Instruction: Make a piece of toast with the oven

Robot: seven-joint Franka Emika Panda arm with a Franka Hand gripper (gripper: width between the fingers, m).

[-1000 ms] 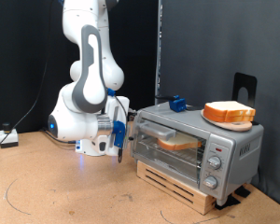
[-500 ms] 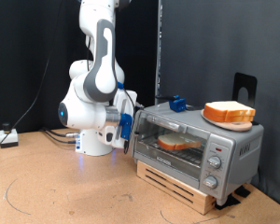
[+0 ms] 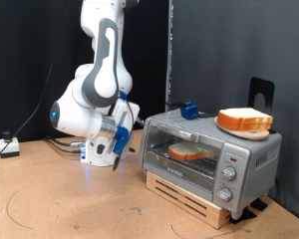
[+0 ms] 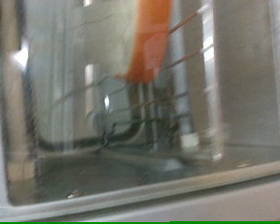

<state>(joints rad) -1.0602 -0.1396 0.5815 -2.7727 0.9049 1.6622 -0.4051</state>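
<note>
The silver-grey oven point(image 3: 239, 159) stands on a wooden pallet at the exterior view's right, with its glass door shut. The piece of toast point(image 3: 189, 151) lies inside on the wire rack, seen through the glass. My gripper point(image 3: 118, 154) hangs just off the oven's door side, toward the exterior view's left, apart from it and holding nothing. The wrist view looks close through the oven's glass door point(image 4: 103, 112). There the toast point(image 4: 145, 42) shows as an orange-brown strip on the rack wires. No fingers show in the wrist view.
A round beige plate point(image 3: 243, 125) with two more bread slices sits on top of the oven. A small blue object point(image 3: 189, 110) lies on the oven's top too. Two knobs point(image 3: 229, 171) run down the oven's front. The wooden pallet point(image 3: 189, 196) rests on a brown table. Cables lie at the far left.
The oven door, partly open a second ago, has swung shut with the toast inside. My gripper has since drawn back from the door toward the exterior view's left.
</note>
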